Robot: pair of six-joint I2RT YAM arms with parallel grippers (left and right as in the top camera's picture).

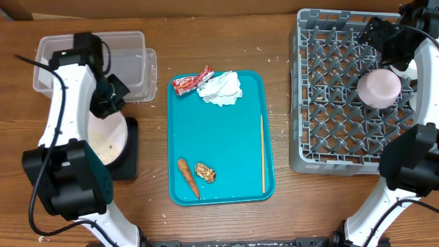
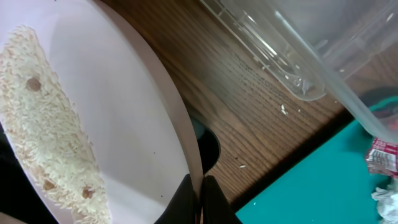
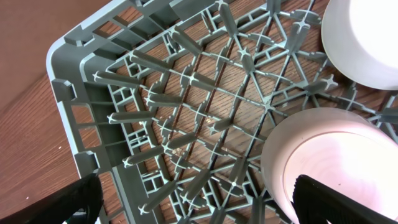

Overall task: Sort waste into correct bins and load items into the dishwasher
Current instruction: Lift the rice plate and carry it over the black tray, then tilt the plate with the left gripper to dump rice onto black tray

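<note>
At the near left corner of the tabletop, our left gripper (image 2: 200,198) is clamped tight on the rim of the round pale pinkish-white plate (image 2: 118,118). The plate appears tipped over the shallow black rectangular tray (image 1: 132,163); we judge the tilt is meant to slide the loose white rice grains (image 2: 43,137) into that bin, and they lie in a band on the plate's face.

Midway along the tabletop sits the large teal serving tray (image 1: 230,147); by its near edge lie the small orange carrot (image 1: 188,177) and the brown food lump (image 1: 205,172), with the thin wooden stick (image 1: 262,152) along its right edge. At its far edge are the red snack wrapper (image 1: 191,81) and the crumpled white tissue (image 1: 221,88); all this waste is unsorted.

Beyond, the clear plastic rectangular tub (image 1: 137,41) waits at the far left corner.

On the right side stands the large square grey plastic dish rack (image 1: 329,103), a small white bowl (image 1: 379,87) upturned among its pegs, presumably to drain. Our right gripper (image 3: 211,208) hovers over the rack's far corner, fingers spread wide and holding nothing.
</note>
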